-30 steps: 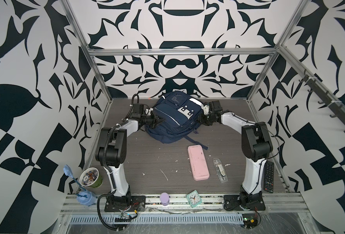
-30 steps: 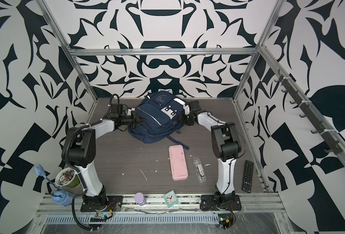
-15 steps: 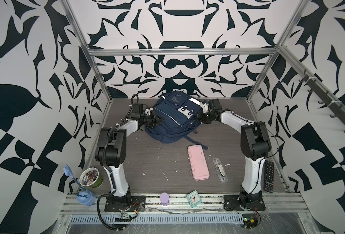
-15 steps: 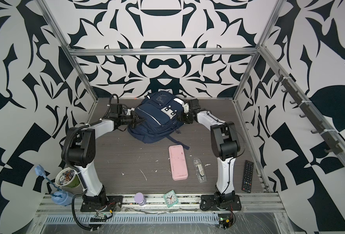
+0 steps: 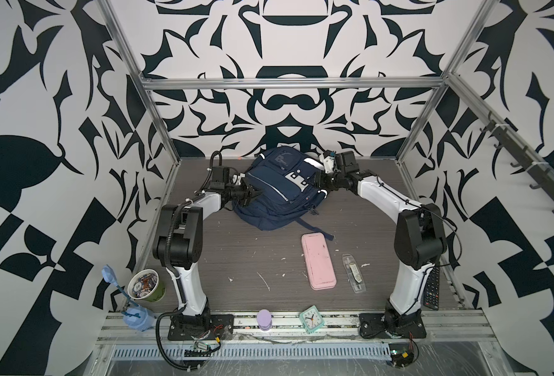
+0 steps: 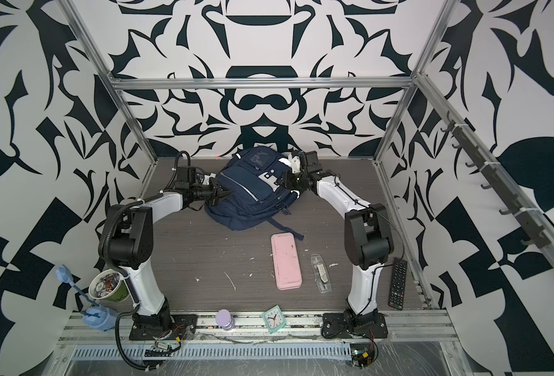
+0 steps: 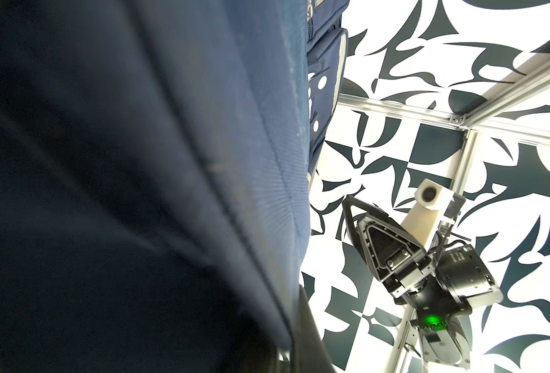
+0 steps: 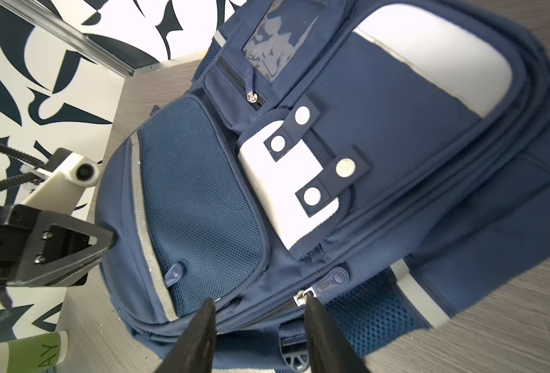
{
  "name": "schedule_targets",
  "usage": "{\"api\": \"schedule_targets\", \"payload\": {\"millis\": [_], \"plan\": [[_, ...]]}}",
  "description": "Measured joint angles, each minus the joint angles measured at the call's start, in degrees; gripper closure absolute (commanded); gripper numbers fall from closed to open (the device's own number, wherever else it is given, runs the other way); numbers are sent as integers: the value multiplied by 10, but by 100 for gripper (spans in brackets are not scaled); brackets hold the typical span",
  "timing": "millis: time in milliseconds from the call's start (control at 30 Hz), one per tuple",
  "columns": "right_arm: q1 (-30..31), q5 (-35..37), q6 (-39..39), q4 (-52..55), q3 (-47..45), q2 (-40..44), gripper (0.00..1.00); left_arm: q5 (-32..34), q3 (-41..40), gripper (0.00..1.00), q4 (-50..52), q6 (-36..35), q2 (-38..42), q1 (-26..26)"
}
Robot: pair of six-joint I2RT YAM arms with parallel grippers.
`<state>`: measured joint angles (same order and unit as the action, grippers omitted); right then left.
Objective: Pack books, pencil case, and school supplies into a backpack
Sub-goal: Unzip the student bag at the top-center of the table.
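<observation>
The navy backpack [image 5: 278, 192] lies at the back of the table, seen in both top views. My left gripper [image 5: 255, 192] is shut on fabric at the backpack's left edge, and dark blue cloth [image 7: 138, 161] fills the left half of the left wrist view. My right gripper [image 8: 259, 311] is open at the backpack's right side, its fingers [image 8: 317, 326] straddling a zip whose slider [image 8: 302, 295] sits by one fingertip. Out on the table in front lie the pink pencil case [image 5: 318, 260] and the clear packet of school supplies [image 5: 353, 274]. The books are out of view.
A black remote control [image 5: 431, 289] lies by the right arm's base. A teal alarm clock [image 5: 311, 318] and a purple cylinder [image 5: 264, 319] stand on the front rail. A green cup [image 5: 145, 288] stands at the front left. Metal frame posts [image 5: 158, 114] ring the table.
The right gripper has edged slightly closer to the backpack's side. The left arm, backpack, pencil case and packet have not moved.
</observation>
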<state>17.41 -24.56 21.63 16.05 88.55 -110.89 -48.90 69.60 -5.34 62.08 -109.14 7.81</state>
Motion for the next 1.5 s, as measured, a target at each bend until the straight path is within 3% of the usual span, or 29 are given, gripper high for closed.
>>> {"api": "schedule_targets", "payload": {"millis": [300, 533, 1000, 1500], "plan": [[-2, 2, -20, 4, 26, -101, 47, -1, 0, 99, 0, 1, 0, 0], [-2, -1, -31, 4, 31, -111, 44, -2, 0, 99, -1, 1, 0, -2], [-3, -31, -33, -5, 5, -96, 53, -4, 0, 100, -5, 7, -1, -4], [-4, -39, -37, -6, -13, -73, 71, -4, 0, 100, -9, 10, -2, -5]]}}
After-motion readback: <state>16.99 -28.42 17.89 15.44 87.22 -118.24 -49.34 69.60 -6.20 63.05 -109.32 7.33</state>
